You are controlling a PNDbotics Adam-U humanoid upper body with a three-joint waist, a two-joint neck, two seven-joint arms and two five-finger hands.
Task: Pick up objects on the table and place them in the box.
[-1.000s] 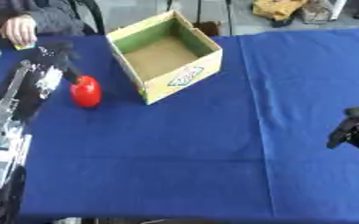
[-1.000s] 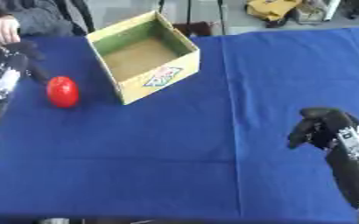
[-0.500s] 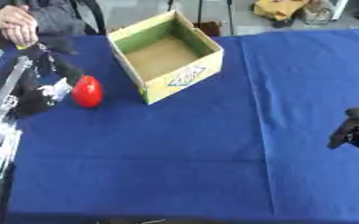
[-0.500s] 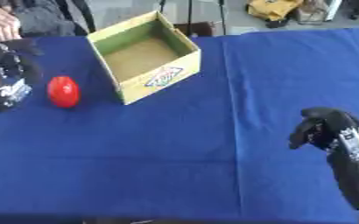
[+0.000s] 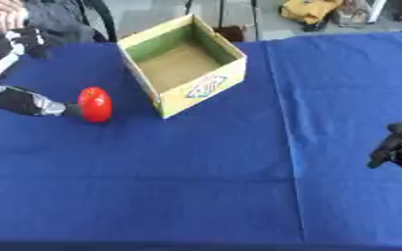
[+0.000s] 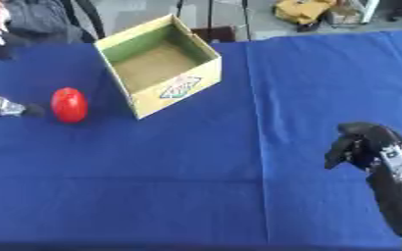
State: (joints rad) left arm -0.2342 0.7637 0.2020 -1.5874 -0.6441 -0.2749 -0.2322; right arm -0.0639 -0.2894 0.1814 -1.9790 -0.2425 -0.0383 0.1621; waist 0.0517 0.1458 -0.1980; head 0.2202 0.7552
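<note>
Tomato: red, oval, long axis upright in view, set on the blue table just left of the open box, apart from it. Left hand is seen at the tomato's left side, fingertip touching or nearly so; finger spread cannot be told. Right hand, curled and empty, lies well apart, lower right. Left is judged nearer.

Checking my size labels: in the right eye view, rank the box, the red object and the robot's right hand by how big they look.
1. Box, clearly largest.
2. Right hand, though it sits nearer the camera, so its lead over the next is unsure.
3. Red object, smallest.
</note>
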